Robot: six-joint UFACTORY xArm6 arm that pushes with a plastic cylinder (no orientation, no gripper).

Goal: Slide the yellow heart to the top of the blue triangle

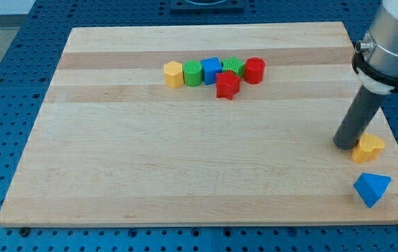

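Observation:
The yellow heart (369, 148) lies near the board's right edge, low in the view. The blue triangle (372, 188) lies just below it, near the bottom right corner, with a small gap between them. My tip (345, 145) rests on the board right against the heart's left side, above and to the left of the triangle. The dark rod rises from there to the arm at the view's top right.
A cluster of blocks sits at the upper middle of the wooden board (185, 161): a yellow hexagon (174, 73), a green block (193, 73), a blue block (211, 70), a second green block (232, 66), a red cylinder (254, 70) and a red star (228, 85).

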